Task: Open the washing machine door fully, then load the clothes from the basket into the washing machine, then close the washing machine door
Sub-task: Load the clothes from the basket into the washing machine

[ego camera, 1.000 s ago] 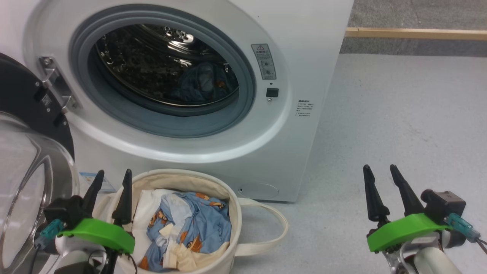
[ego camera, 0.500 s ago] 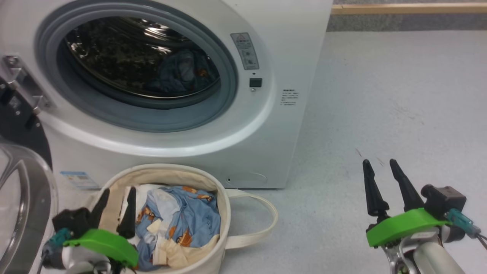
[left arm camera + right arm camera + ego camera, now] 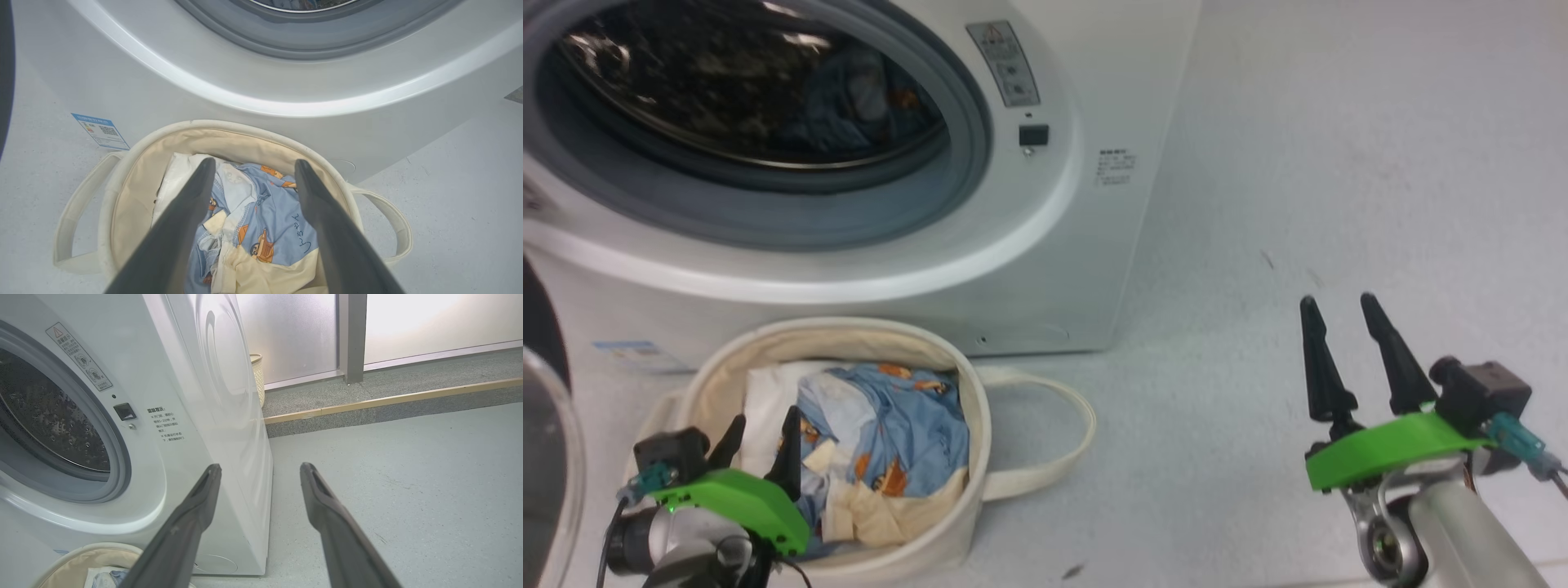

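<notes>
Right, the large round door with its glossy black rim and bulging clear glass stands swung out at my far left, so I judge the opening step done and the loading step in hand. The small round cream canvas basket sits on the pale grey floor just in front of the big white front-loading washing machine, below the drum mouth. The soft blue garment printed with orange-brown cartoon animals lies crumpled inside it, beside a plain white lump. Something blue shows dimly in the steel drum, too blurred for me to name. My left gripper hangs over the basket's near left side, fingers spread wide and empty, tips aimed down at the garment; whether they touch the cloth I cannot tell. My right gripper is likewise released and empty, above bare floor, well apart from the basket. Next I reckon I must sink the left fingers into the blue folds, pinch a good bunch, lift it clear of the rim and carry it up to the drum.
</notes>
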Robot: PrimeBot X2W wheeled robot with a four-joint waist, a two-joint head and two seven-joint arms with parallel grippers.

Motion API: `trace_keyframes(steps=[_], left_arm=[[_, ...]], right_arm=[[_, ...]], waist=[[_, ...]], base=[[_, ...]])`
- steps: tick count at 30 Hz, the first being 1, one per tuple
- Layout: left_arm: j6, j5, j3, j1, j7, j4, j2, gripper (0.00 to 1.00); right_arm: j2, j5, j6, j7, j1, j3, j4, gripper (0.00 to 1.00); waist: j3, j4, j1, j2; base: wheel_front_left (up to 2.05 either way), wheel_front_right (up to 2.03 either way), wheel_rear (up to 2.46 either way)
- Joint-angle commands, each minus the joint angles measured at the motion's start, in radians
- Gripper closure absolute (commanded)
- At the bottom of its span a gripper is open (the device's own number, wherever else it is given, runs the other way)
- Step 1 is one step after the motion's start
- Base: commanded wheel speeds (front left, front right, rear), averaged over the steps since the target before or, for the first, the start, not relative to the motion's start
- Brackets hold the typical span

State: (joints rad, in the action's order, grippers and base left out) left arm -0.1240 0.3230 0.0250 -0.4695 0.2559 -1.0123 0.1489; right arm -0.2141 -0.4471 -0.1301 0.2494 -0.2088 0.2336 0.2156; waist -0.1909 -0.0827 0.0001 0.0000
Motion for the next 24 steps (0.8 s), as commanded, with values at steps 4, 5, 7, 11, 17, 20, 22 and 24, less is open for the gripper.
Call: trace_keyframes(steps=[4, 5, 7, 11, 17, 20, 22, 24], left_arm=[[-0.005, 0.004, -0.008, -0.094, 0.006, -0.087, 0.032, 0.0], [-0.005, 0.009, -0.01, -0.107, 0.006, -0.103, 0.036, 0.0], [-0.006, 0.013, -0.008, -0.125, 0.006, -0.146, 0.044, 0.0], [-0.006, 0.019, 0.009, -0.159, 0.002, -0.216, 0.054, 0.0], [-0.006, 0.017, 0.053, -0.212, -0.012, -0.238, 0.055, 0.0], [-0.007, 0.027, 0.082, -0.245, -0.017, -0.243, 0.045, 0.0], [-0.007, 0.033, 0.095, -0.269, -0.028, -0.249, 0.048, 0.0], [-0.007, 0.042, 0.1, -0.295, -0.04, -0.255, 0.052, 0.0]], right_arm=[[0.006, 0.023, -0.001, 0.012, -0.051, 0.007, -0.051, 0.0], [0.009, 0.027, -0.001, 0.012, -0.057, 0.006, -0.056, 0.0], [0.018, 0.034, -0.001, 0.012, -0.071, 0.003, -0.068, 0.0], [0.036, 0.048, -0.001, 0.012, -0.09, -0.001, -0.09, 0.0], [0.043, 0.073, -0.001, 0.012, -0.104, -0.015, -0.117, 0.0], [0.043, 0.088, -0.001, 0.012, -0.111, -0.028, -0.142, 0.0], [0.042, 0.097, -0.001, 0.012, -0.113, -0.036, -0.163, 0.0], [0.036, 0.106, -0.001, 0.012, -0.115, -0.044, -0.18, 0.0]], waist=[[-0.106, -0.041, -0.0001, 0.0], [-0.123, -0.046, -0.0001, 0.0], [-0.157, -0.058, -0.0001, 0.0], [-0.224, -0.079, -0.0001, 0.0], [-0.311, -0.087, -0.0001, 0.0], [-0.367, -0.085, -0.0001, 0.0], [-0.403, -0.084, -0.0001, 0.0], [-0.437, -0.08, -0.0001, 0.0]], base=[[0.0, 0.0, 0.0], [0.0, 0.0, 0.0], [0.0, 0.0, 0.0], [0.0, 0.0, 0.0], [0.0, 0.0, 0.0], [0.0, 0.0, 0.0], [0.0, 0.0, 0.0], [0.0, 0.0, 0.0]])
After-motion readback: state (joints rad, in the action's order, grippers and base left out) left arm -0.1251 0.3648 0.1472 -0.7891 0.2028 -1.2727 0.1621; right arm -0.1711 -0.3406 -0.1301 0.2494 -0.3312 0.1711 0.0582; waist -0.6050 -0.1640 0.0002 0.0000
